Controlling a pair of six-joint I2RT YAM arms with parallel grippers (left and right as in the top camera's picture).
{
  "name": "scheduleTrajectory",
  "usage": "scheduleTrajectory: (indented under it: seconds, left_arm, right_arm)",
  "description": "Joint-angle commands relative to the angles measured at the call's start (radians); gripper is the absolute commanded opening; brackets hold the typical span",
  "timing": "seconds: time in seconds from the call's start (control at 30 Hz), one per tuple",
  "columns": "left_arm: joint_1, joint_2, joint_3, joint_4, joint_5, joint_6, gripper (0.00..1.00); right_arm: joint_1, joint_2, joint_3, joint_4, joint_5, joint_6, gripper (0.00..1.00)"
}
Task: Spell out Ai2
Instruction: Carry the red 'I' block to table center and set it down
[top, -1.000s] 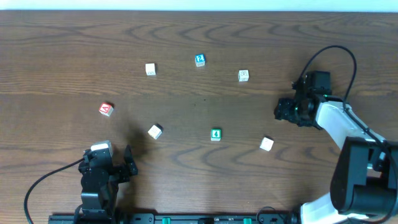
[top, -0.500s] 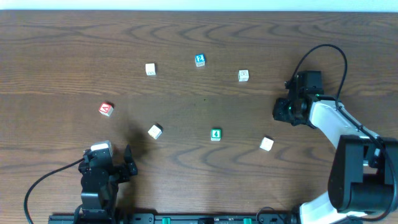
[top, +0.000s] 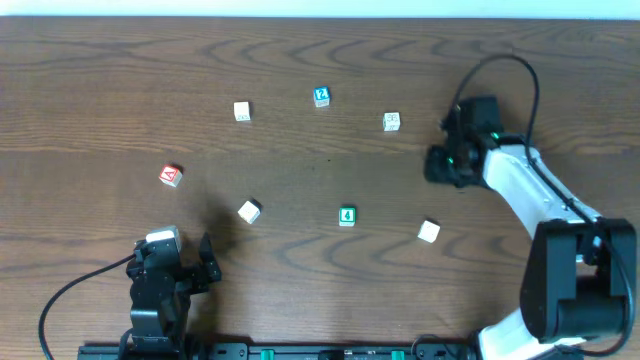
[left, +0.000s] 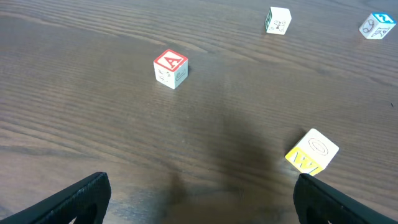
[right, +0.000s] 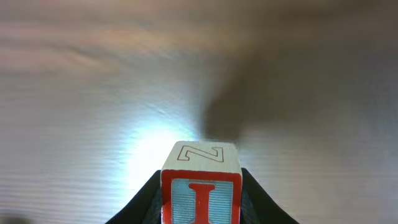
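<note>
Left gripper (top: 207, 268): at 7 o'clock on the table (top: 320, 300), fingers spread wide with nothing between them. It has not moved over the last second.
A block (top: 171, 175): at 9 o'clock, red letter up, standing alone and in the same place as before.
2 block (top: 321, 96): blue, at 12 o'clock near the far edge, also unmoved.
Right gripper (top: 438, 165): at 2 o'clock, pinching the I block. Over the last second it has slid in from the 3 o'clock side toward the table's middle and a little farther away.
I block (right: 200, 194): clamped between the right fingers, red I facing the wrist camera and a Z on top. It seems to ride above the wood.
Meaning: only the I is in transit, heading toward the open middle. A and 2 have yet to be brought in, so the word is barely begun.
Next: probably set the I down with room at 9 o'clock for the A and at 3 o'clock for the 2.
</note>
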Motion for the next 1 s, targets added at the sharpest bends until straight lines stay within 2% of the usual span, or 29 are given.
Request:
scheduleTrajectory:
  seconds: [0.0,0.17,0.37,0.57,0.97]
  left_arm:
    - [0.007,-0.006,-0.01,0.001,-0.003,-0.011,0.95]
    - [0.006,-0.006,-0.01,0.001,-0.003,-0.011,0.95]
    - [0.007,-0.006,-0.01,0.001,-0.003,-0.011,0.95]
    - [0.007,-0.006,-0.01,0.001,-0.003,-0.011,0.95]
    - [0.006,-0.006,-0.01,0.001,-0.003,-0.011,0.95]
  right_arm:
    - [0.109,0.001,0.138,-0.033,0.085,0.061,0.01]
    - [0.288,0.058,0.322,-0.112,0.18,0.147,0.02]
    - [0.463,0.298,0.591,-0.336,0.243,0.311,0.02]
    - [0.541,0.376,0.617,-0.311,0.293,0.372,0.02]
    - [0.546,0.46,0.616,-0.269,0.282,0.443,0.02]
